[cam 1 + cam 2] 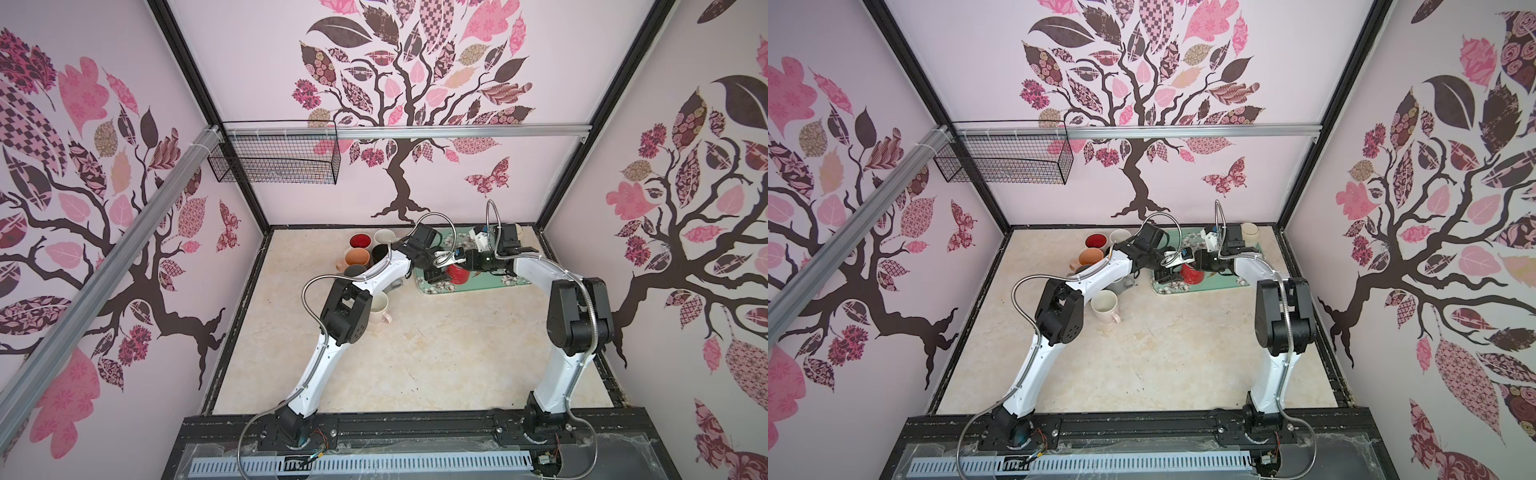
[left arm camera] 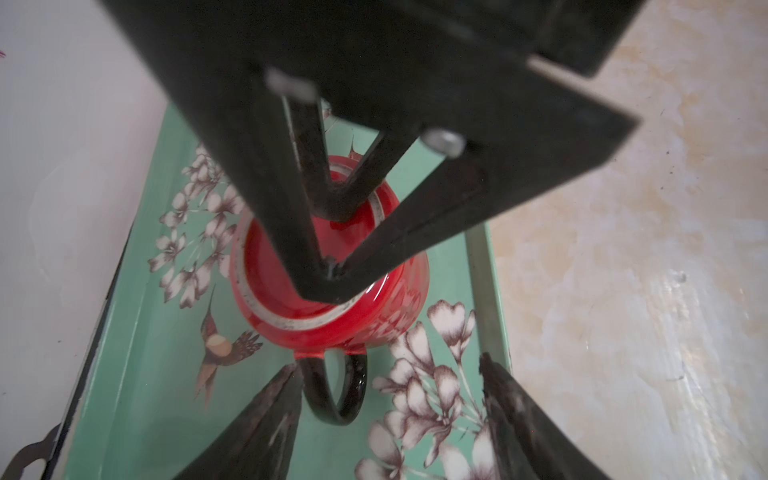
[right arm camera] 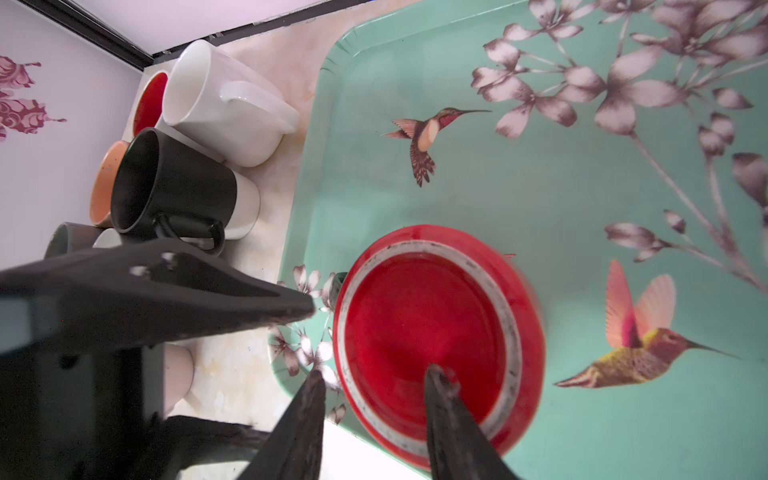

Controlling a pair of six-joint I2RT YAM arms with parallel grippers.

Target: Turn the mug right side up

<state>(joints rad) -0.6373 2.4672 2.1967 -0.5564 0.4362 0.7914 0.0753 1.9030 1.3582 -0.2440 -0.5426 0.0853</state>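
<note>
Your red mug [image 1: 457, 273] [image 1: 1192, 273] sits upside down on the teal floral tray [image 3: 540, 199], near its front-left corner; rim down, glossy red base up with a bare whitish foot ring [image 3: 512, 332]; black loop handle [image 2: 337, 417] sticks out sideways.

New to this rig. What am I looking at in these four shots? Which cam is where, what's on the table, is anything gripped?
It is a two-armed robot: a left arm and a right arm, each ending in a two-finger gripper. The two wide pictures come from one overhead stereo camera. The two close-ups come from a camera on each wrist.

On the table lies a teal floral tray with a red mug standing upside down on it. A cream mug sits by the tray's far corner, and several upright mugs stand to the tray's left.

Nothing looks gripped. The left gripper is open, with a finger on either side of the mug's black handle. The right gripper is partly open over the mug's base; whether it touches is unclear.
</note>
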